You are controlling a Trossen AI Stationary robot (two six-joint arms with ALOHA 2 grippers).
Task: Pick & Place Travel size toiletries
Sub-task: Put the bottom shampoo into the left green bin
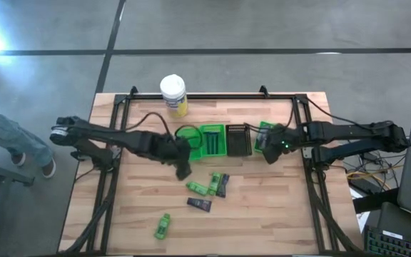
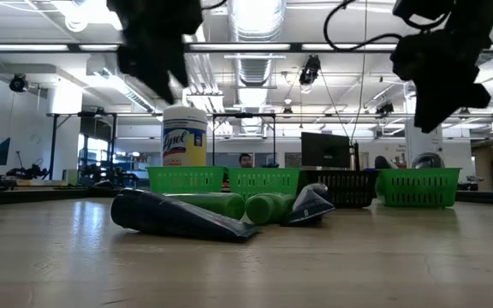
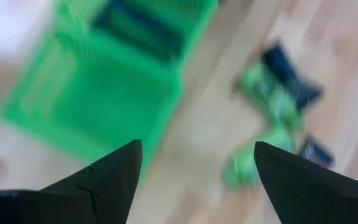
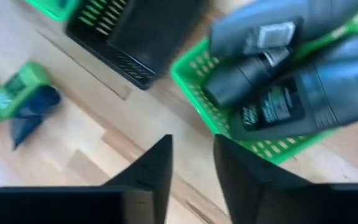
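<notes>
From above, the left pincer [image 1: 183,171] hung by the green tray [image 1: 211,140] and the right pincer [image 1: 270,153] by the right-hand tray [image 1: 265,131], while toiletries [image 1: 209,187] lay loose on the worktop [image 1: 262,207]; the wrist views showed the left pincer's fingers [image 3: 107,180] wide apart and empty, the right's [image 4: 151,171] nearly together, empty, near dark bottles [image 4: 278,99].

Dark grey tube [image 2: 178,219] lying on counter [image 2: 246,269], green bottles [image 2: 245,206] behind it; green baskets [image 2: 187,179] and white-lidded jar [image 2: 184,137] farther back.
</notes>
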